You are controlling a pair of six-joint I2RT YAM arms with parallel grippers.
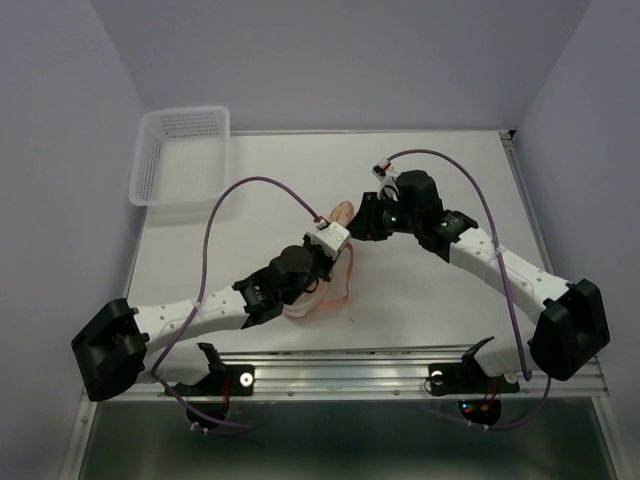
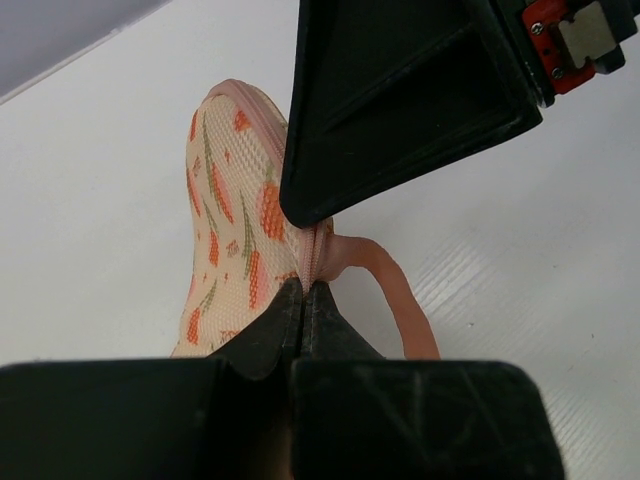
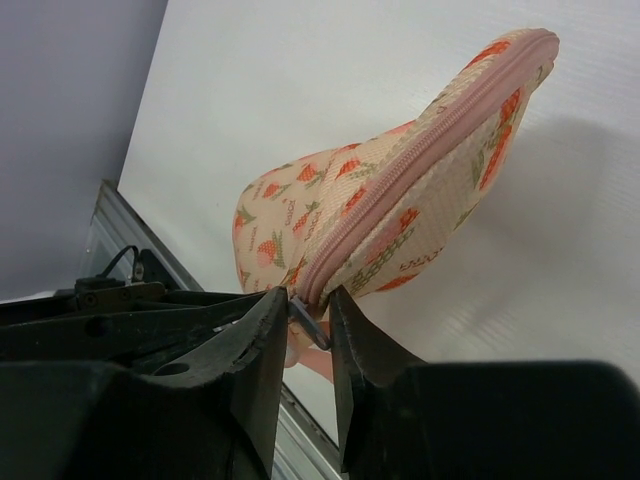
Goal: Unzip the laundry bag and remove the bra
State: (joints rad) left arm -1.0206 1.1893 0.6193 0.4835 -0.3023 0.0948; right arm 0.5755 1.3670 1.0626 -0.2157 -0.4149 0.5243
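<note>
Right wrist view, item one: right end effector (image 3: 308, 305), fingers drawn in narrowly on the small grey zipper pull (image 3: 308, 322), which sits right between the tips. Item two: laundry bag (image 3: 400, 190), extending away from those tips over the table (image 3: 300, 80), its zipper shut along all the length I can see. Item three, left wrist view: left end effector (image 2: 303, 295), fingers pressed together on the bag's pink zipper edge, with the pink loop (image 2: 395, 295) trailing off just to its right and the other end effector's dark body directly above. Bra: not on view, presumably inside the pouch. Risks noted: the pull is thin, so a tug at an angle to the track could let it slip from the tips. The left pinch sits on the zip line itself, close to the pull. If it lies in the slider's way, the slider may jam or the fabric may bunch. The two end effectors are nearly touching, so a careless parting move could knock them together.
</note>
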